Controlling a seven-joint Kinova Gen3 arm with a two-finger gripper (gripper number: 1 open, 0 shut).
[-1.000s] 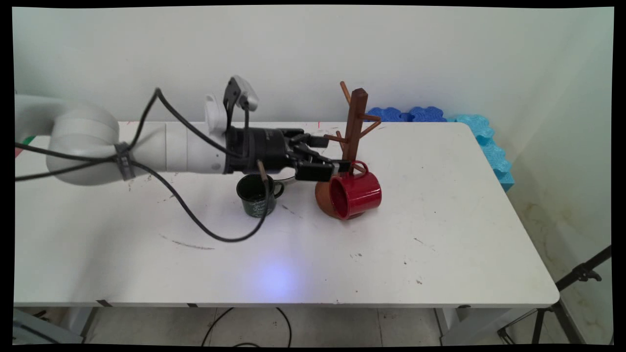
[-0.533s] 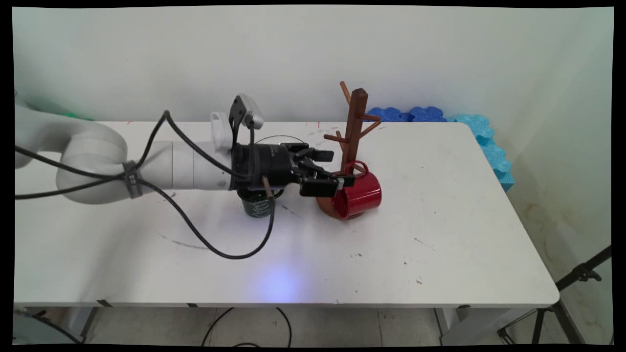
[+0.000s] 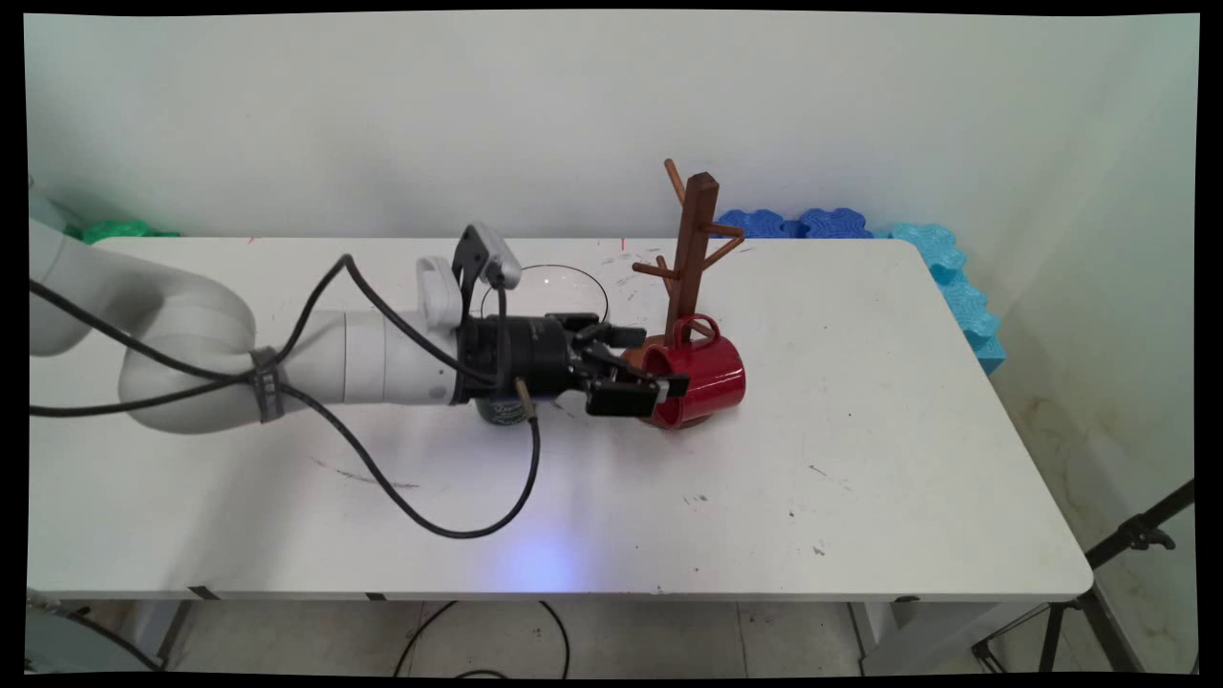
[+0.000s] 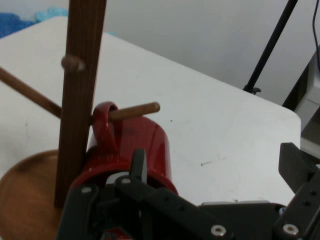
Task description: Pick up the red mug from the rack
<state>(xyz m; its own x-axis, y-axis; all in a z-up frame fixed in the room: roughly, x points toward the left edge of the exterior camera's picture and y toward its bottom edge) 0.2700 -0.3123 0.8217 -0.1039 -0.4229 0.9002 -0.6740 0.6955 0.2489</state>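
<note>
The white table [image 3: 860,430] carries a wooden mug tree [image 3: 693,248] near its middle. A red mug [image 3: 707,377] hangs there on its side, handle looped over a low peg [image 4: 135,111], mouth toward the arm. The gripper [image 3: 654,361] sits at that mouth, spread open and holding nothing, with one finger [image 4: 139,162] at the rim. A dark green mug [image 3: 502,411] sits mostly hidden behind the wrist.

White table [image 3: 860,459] before a pale wall [image 3: 573,105]; blue foam mats [image 3: 946,258] behind.
</note>
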